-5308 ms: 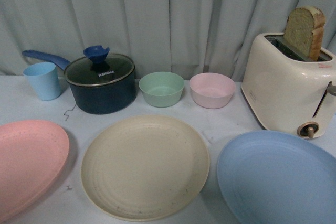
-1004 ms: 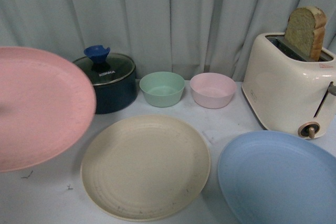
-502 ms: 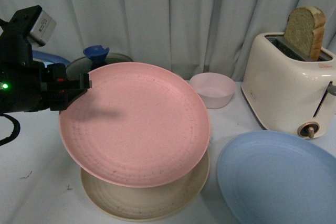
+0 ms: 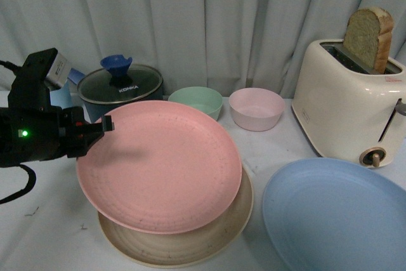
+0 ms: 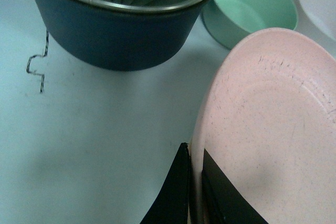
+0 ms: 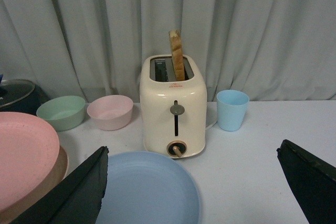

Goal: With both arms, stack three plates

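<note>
the left gripper (image 4: 104,125) is clamped on the pink plate (image 4: 165,163) at its 9 o'clock rim, holding it tilted low over the beige plate (image 4: 190,253); whether the two touch i cannot tell. the light blue plate (image 4: 336,214) lies flat at 3 o'clock of that pair. the right gripper (image 6: 193,148) hangs wide open, empty. the plates look stiff, light and matte, so a rim pinch should hold, though a one-edge grip likely lets the far side dip.

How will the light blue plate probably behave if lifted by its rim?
The light blue plate is probably stiff: the similar pink plate holds shape pinched at one edge. Its matte surface likely resists slipping; being wide, it may tilt.
</note>
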